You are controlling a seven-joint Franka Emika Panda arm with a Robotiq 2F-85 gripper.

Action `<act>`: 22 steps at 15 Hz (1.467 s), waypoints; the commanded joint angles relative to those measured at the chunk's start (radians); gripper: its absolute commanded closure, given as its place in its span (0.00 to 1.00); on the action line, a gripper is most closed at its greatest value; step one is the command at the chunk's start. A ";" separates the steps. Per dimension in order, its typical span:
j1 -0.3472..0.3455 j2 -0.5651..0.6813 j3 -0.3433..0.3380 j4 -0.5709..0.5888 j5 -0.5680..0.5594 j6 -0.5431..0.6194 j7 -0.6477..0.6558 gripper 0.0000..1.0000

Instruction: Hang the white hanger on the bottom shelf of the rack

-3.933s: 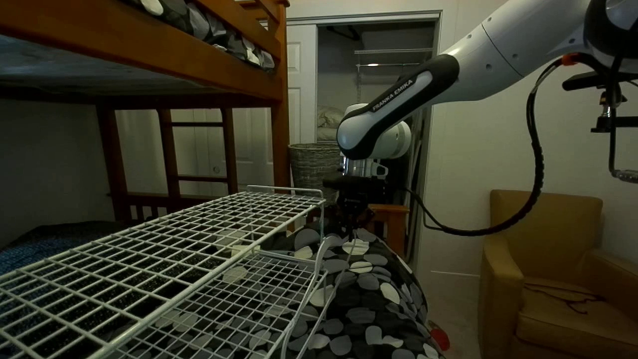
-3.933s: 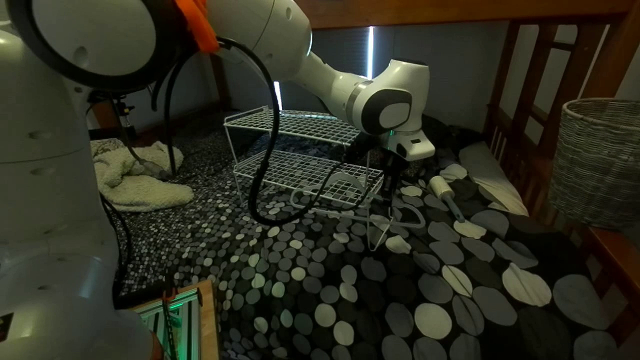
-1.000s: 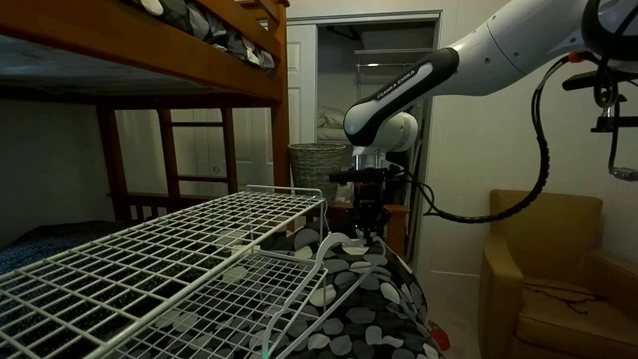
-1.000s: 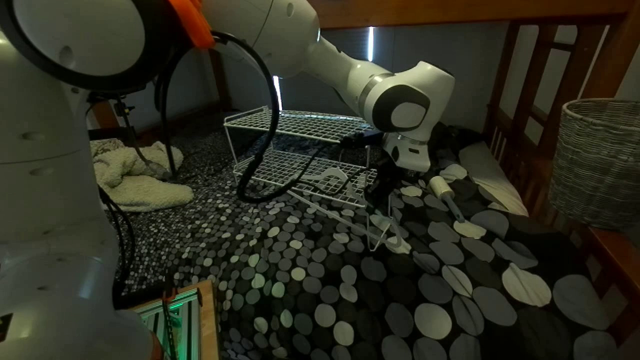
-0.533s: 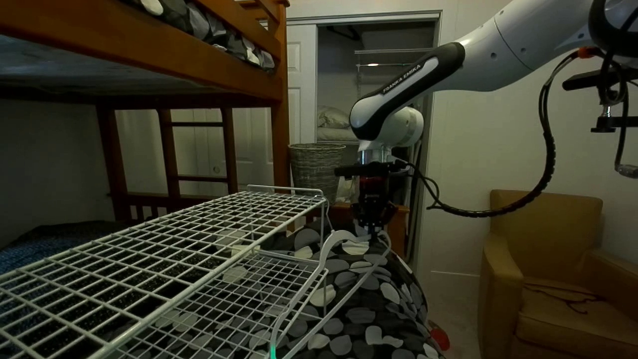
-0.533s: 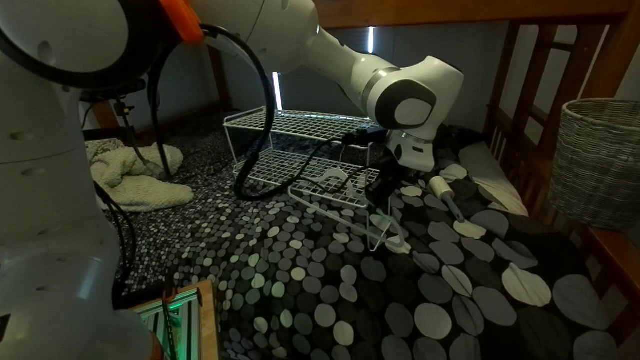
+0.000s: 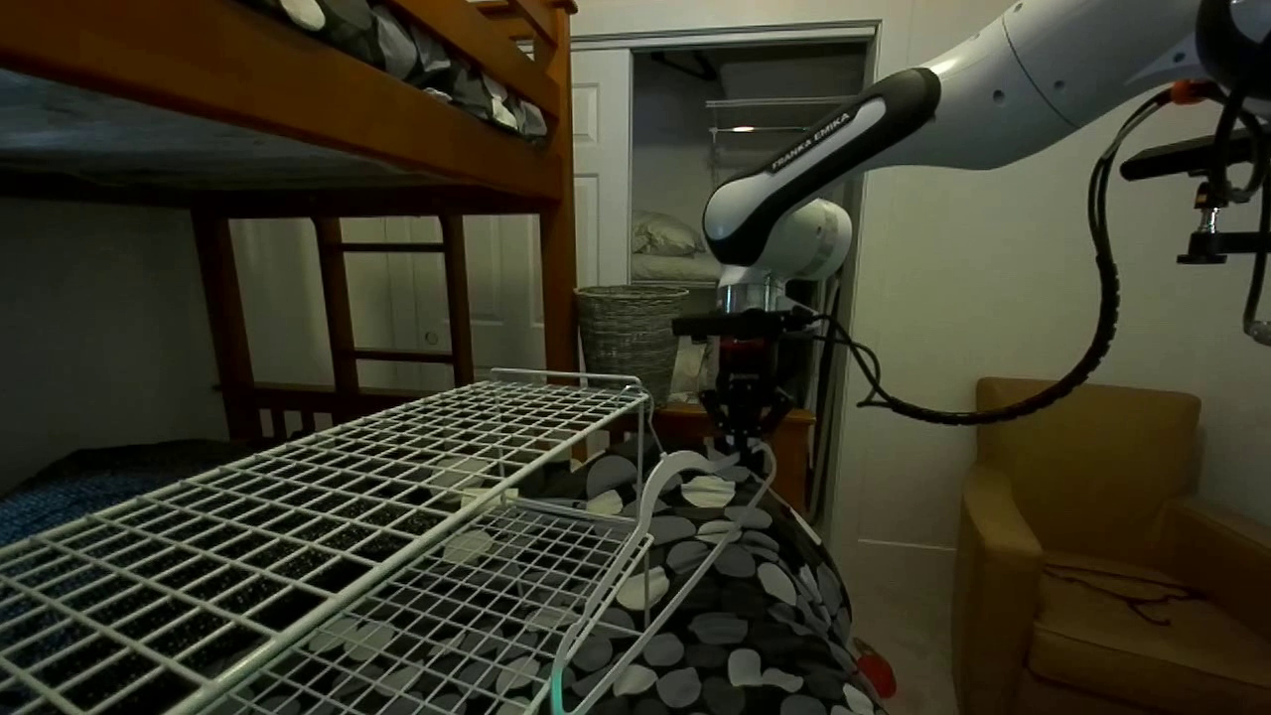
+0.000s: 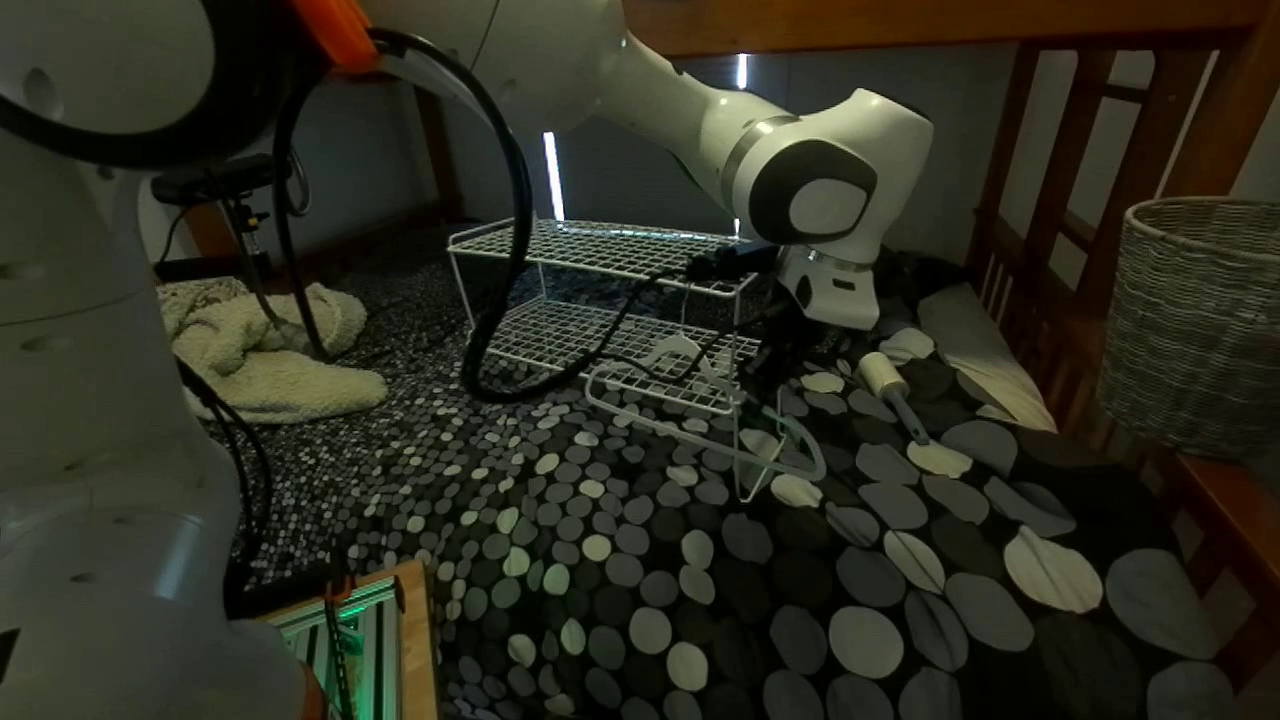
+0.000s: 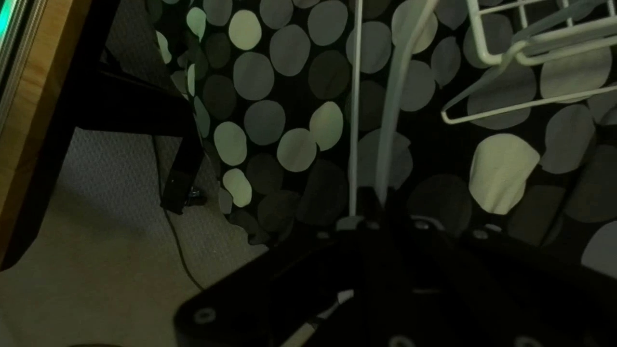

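Far left in an exterior view there's a brown wooden bunk bed [image 7: 397, 119], then a big white metal wire-grid rack [image 7: 427, 546]. Its bottom shelf [image 7: 506, 571], the lower flat tier of white mesh, shows a bit further right. Behind the rack is a round grey wicker basket [image 7: 631, 333]. Next over, the thin white triangular hanger [image 7: 647, 501] is tilted right beside the bottom shelf's edge, can't tell if it's touching. The black two-finger gripper [image 7: 739, 439] is clenched on it, pinching one shoulder. Far right, a tan upholstered armchair [image 7: 1087, 477].
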 commanded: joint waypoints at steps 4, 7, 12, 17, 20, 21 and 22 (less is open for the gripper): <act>0.015 -0.042 -0.001 -0.027 -0.114 0.048 -0.034 0.99; 0.022 -0.044 0.003 -0.017 -0.171 0.056 -0.031 0.99; 0.022 -0.062 0.011 -0.013 -0.153 0.146 -0.028 0.99; 0.022 -0.076 0.016 -0.035 -0.126 0.233 -0.021 0.99; 0.021 -0.077 0.018 -0.040 -0.131 0.224 -0.039 0.99; 0.019 -0.078 0.018 -0.043 -0.128 0.220 -0.045 0.99; 0.017 -0.078 0.019 -0.041 -0.125 0.216 -0.055 0.99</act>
